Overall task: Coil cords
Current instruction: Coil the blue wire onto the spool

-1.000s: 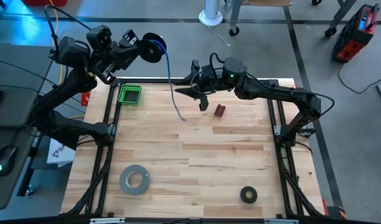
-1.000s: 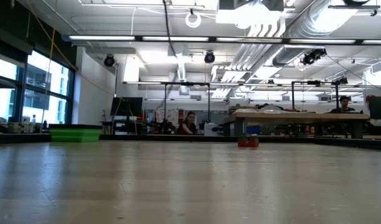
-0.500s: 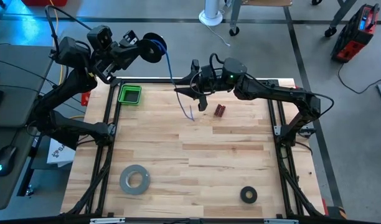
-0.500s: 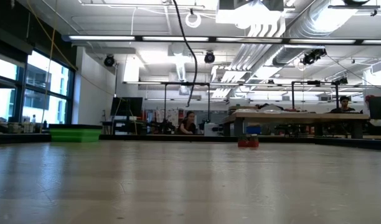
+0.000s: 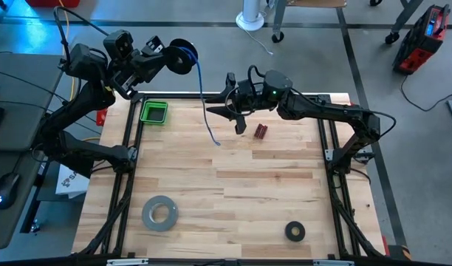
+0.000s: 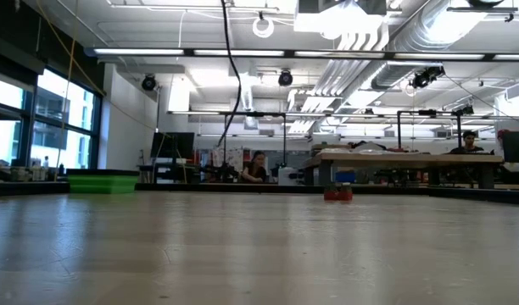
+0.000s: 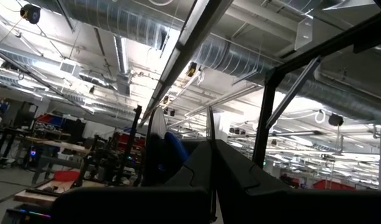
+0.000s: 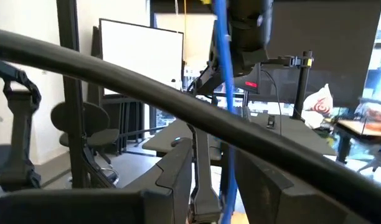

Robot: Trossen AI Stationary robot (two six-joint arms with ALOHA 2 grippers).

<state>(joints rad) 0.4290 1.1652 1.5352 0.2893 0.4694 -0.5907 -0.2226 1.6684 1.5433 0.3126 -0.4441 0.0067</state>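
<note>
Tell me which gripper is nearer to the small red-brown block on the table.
Right. The right gripper hovers just beside the red-brown block, toward the table's back edge. The left gripper is much farther off, past the back left corner, shut on the black spool.

A light wooden table (image 5: 233, 185) with a black frame carries four things. A green tray (image 5: 153, 111) sits at its far left corner. A small red-brown block (image 5: 261, 131) lies near the far edge, right of centre. A grey tape roll (image 5: 160, 213) and a black ring (image 5: 295, 231) lie near the front, well apart.
</note>
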